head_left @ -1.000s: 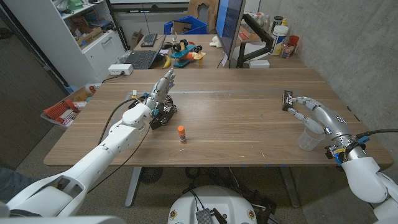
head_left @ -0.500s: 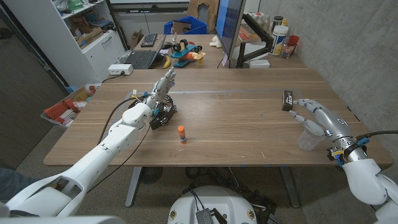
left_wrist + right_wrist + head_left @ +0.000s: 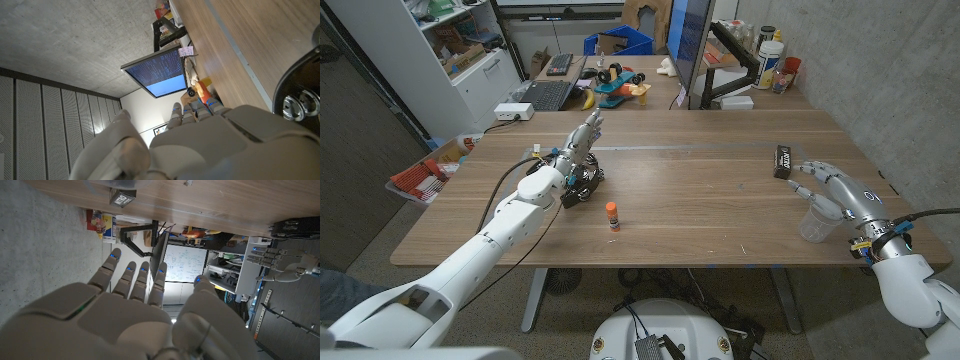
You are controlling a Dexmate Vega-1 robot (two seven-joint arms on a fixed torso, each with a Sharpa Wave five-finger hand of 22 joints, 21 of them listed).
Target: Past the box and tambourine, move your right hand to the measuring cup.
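Right hand [image 3: 838, 187] near the table's right edge, over the wood, fingers spread and reaching toward the far side, nothing in them. Right wrist view: same hand [image 3: 135, 310] seen from behind, fingers [image 3: 131, 282] apart and pointing out over the table edge.

Measuring cup [image 3: 813, 224]: clear plastic, upright on the table [image 3: 700, 190], just beside and partly under the right hand on its near side. Cannot tell whether the hand touches it.

Box [image 3: 783, 160]: small, black, white lettering on its side, lying on the table beyond the right fingertips, close but apart from them. Also seen in the right wrist view [image 3: 123, 199].

Tambourine [image 3: 582, 185]: black, with metal jingles, on the left half of the table, well apart from the cup. Left hand [image 3: 578, 148] over its far side, fingers straight and held close together, pointing away from the robot; no grip seen. Left wrist view shows the tambourine's rim and a jingle [image 3: 300, 102] beside the back of that hand [image 3: 200, 145].

Glue stick [image 3: 612, 215]: orange cap, white body, standing upright near the tambourine, on its near right
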